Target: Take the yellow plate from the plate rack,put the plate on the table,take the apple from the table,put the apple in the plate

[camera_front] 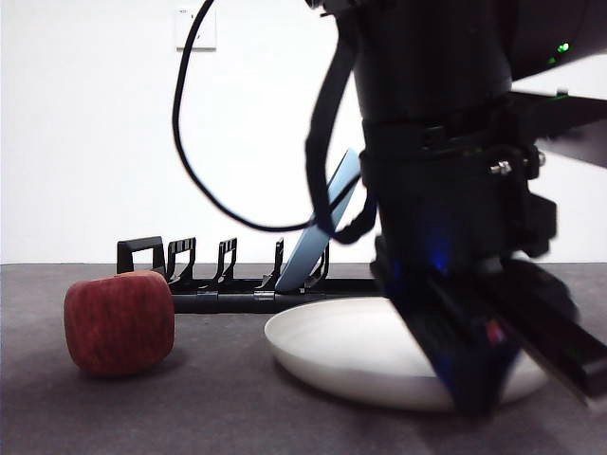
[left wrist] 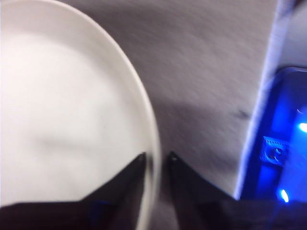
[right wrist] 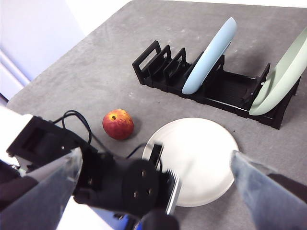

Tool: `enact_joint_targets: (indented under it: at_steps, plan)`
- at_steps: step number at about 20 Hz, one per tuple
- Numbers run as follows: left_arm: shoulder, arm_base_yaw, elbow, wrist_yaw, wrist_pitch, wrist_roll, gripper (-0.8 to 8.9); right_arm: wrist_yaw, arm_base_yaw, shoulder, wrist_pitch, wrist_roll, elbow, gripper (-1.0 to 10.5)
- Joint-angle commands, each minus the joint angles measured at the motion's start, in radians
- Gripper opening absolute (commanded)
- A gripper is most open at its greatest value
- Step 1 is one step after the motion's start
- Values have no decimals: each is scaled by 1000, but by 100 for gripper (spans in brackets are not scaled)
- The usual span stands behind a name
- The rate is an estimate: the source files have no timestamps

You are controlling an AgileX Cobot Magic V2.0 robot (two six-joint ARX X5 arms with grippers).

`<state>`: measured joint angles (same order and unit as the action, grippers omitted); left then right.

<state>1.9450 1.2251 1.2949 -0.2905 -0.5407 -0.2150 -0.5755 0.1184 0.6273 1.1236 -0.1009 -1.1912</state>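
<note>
Plain white wall point(camera_front: 85, 142) behind

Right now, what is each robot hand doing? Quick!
Left gripper: fingers around the rim of the yellow plate, which lies flat on the table; a closed grip cannot be told.
Right gripper: open, holding nothing, high above the table.

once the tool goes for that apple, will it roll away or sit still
The apple looks blocky with a flattish base, so it will probably sit still under a light touch. Its rounded sides may slip between the closing jaws. It stands apart from the yellow plate, so a nudge likely moves only the apple.
</note>
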Motion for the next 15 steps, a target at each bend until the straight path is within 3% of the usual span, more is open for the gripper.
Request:
enact_joint_targets:
  at_steps: [1, 5, 8, 11, 15]
  plan:
    - [18, 3, -13, 9, -12, 59, 168, -2, 3, -1, 4, 7, -2, 625]
    - [-5, 3, -12, 4, -21, 63, 176, -2, 3, -1, 9, 7, -2, 625]
    - [-82, 6, -11, 5, -55, 98, 263, -2, 3, -1, 9, 7, -2, 625]
    - [-209, 7, -11, 6, -75, 123, 263, -2, 3, 1, 8, 7, -2, 625]
    - [-460, 8, -11, 7, -142, 223, 259, -4, 20, 25, 4, 6, -2, 626]
